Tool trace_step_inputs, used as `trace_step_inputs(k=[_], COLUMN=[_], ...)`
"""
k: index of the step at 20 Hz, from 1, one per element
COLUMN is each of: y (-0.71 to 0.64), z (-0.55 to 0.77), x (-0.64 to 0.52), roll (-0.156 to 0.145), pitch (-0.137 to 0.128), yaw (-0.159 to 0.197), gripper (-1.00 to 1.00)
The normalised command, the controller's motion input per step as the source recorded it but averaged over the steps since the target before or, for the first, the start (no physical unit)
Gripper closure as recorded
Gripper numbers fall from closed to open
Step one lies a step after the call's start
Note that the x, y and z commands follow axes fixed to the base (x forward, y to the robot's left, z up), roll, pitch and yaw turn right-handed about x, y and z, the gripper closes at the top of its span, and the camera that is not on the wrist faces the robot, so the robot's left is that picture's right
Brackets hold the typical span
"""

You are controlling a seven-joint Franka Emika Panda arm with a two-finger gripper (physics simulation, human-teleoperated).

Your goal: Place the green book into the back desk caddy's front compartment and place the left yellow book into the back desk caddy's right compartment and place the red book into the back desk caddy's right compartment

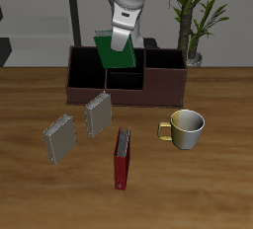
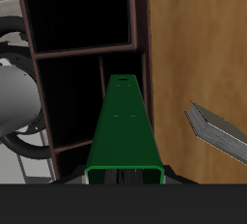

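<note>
The tool (image 1: 121, 43) is clamped on the green book (image 1: 118, 52), holding it in the air at the upper middle of the exterior frame, just above the back desk caddy (image 1: 84, 85). The book hangs tilted, its lower edge over the caddy's middle section, the front compartment (image 1: 124, 77), and not yet down inside. In the wrist view the book (image 2: 122, 131) runs lengthwise away from the camera, with a dark section of the caddy open beyond its far end.

To do this step well, I would first square the book to the dividers so its lower edge clears both walls, since the compartment looks only about one book wide. Then lower it slowly and straight, and release only once the book's weight rests on the caddy floor.

The red book (image 1: 122, 158) stands upright on the worktop (image 1: 217, 193) at the lower middle of the exterior frame, well apart from the caddy. Two grey-tan books (image 1: 59, 138) stand nearby, and a mug (image 1: 186, 127) sits at the middle right.
</note>
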Motion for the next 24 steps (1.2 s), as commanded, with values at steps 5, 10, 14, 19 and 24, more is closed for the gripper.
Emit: trace_step_inputs(k=[5, 10, 14, 19, 24], y=[0.06, -0.09, -0.04, 0.00, 0.08], z=[-0.06, 0.04, -0.09, -0.04, -0.09], x=[0.02, 0.13, 0.07, 0.05, 0.07], roll=[-0.021, -0.043, -0.030, -0.015, 0.000], pitch=[0.037, 0.009, 0.053, 0.006, 0.023], yaw=[0.046, 0.021, 0.010, 0.017, 0.022], gripper=[1.00, 1.00, 1.00, 1.00, 1.00])
